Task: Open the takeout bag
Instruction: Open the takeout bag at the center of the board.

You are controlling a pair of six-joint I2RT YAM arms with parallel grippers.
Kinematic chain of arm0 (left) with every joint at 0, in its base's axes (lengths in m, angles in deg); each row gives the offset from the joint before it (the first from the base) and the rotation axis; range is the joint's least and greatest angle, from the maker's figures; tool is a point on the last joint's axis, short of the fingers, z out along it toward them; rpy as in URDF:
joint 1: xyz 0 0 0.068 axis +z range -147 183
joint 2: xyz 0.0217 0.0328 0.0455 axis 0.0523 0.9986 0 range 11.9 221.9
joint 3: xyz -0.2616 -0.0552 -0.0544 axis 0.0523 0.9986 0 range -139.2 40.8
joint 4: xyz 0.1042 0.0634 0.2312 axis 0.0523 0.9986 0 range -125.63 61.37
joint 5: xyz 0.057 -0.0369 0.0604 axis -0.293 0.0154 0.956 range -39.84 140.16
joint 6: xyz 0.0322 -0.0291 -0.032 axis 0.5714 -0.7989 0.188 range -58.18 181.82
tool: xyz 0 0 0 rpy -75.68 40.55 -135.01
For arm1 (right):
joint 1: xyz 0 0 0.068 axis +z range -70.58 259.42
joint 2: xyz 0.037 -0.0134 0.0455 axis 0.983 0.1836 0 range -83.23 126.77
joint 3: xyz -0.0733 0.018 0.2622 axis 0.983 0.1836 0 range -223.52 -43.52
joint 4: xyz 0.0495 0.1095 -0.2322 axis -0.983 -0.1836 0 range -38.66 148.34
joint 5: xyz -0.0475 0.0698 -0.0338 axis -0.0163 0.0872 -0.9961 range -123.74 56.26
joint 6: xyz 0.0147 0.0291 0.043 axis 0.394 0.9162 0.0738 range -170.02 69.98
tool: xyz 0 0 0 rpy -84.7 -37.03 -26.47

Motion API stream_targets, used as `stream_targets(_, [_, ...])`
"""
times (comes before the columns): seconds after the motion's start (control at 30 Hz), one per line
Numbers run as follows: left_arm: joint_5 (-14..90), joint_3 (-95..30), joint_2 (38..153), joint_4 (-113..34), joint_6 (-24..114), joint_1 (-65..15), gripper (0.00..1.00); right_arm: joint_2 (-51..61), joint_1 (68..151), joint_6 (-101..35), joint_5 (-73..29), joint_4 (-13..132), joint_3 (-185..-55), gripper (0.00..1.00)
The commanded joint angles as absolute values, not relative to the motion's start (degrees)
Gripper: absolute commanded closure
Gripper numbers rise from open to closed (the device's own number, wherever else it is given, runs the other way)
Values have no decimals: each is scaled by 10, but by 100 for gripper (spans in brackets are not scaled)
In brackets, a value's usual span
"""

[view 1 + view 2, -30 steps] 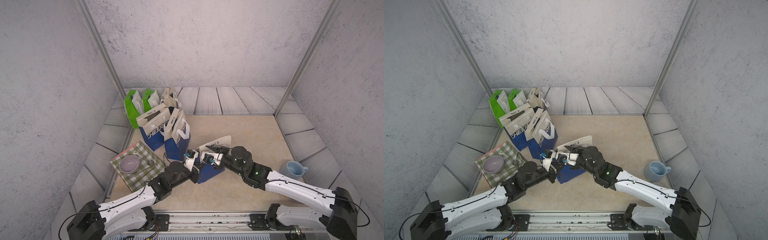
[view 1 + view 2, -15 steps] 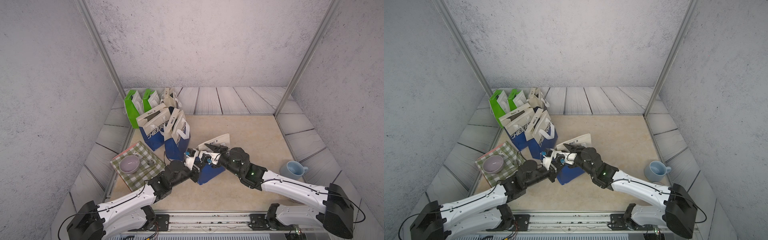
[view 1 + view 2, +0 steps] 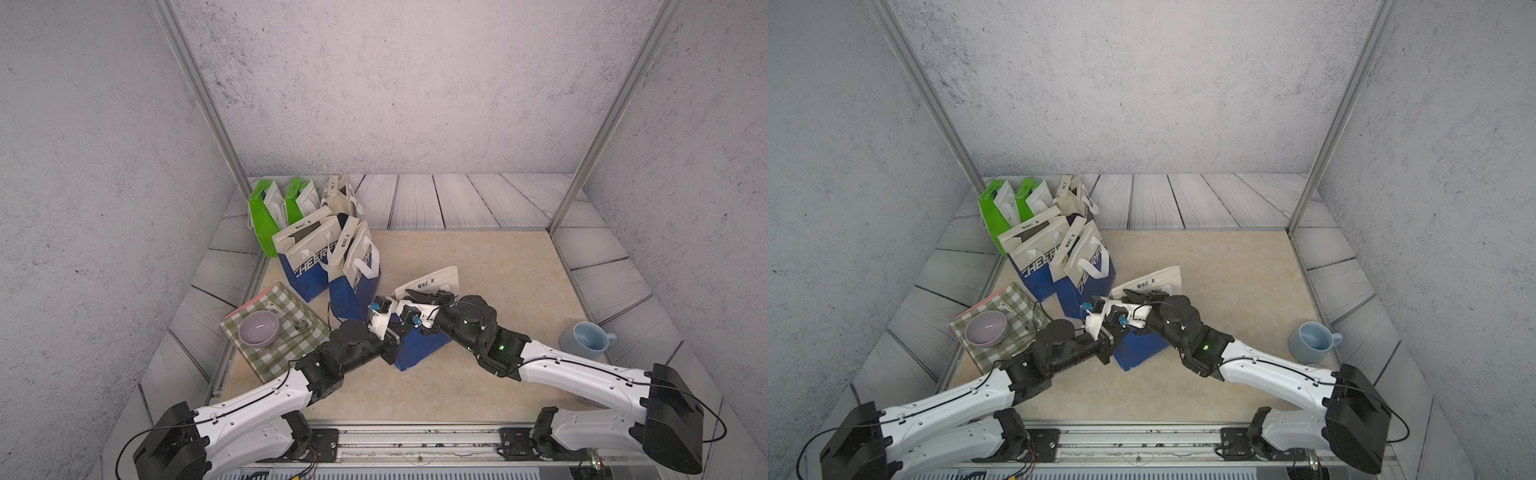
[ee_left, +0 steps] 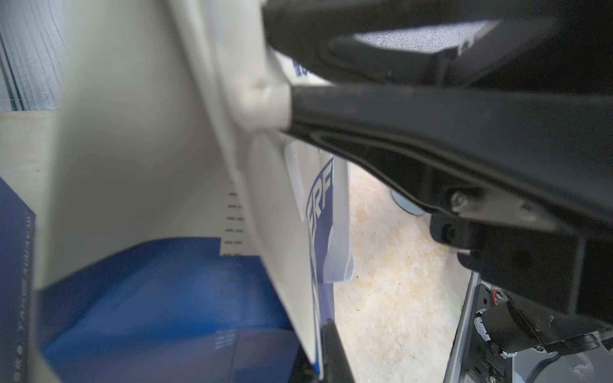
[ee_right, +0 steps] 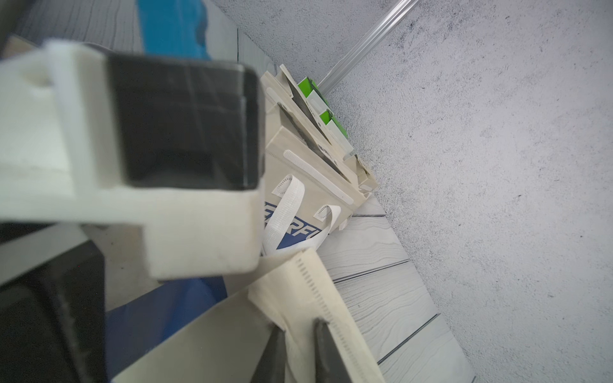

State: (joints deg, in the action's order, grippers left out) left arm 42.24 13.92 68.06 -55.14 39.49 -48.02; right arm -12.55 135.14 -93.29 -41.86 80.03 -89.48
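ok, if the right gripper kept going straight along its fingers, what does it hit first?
The right gripper sits astride the takeout bag at its cream rim, so that comes first. Past it, probably the standing blue-and-white bag; depth is unclear.

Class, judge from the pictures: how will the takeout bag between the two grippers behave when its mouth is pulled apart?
The takeout bag is probably floppy: its cream rim creases where the right gripper pinches it. It lies tilted and seems empty, so it is likely light and may slide when pulled.
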Motion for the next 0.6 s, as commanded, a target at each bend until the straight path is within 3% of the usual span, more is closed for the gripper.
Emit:
stream_targets(0.0, [401,118,670,-577,400,-484,100,-122,1352,-913,-434,819,-903,91])
stream_targets(0.57, [394,121,668,-576,407,-484,100,-105,1352,-903,-421,797,-921,87])
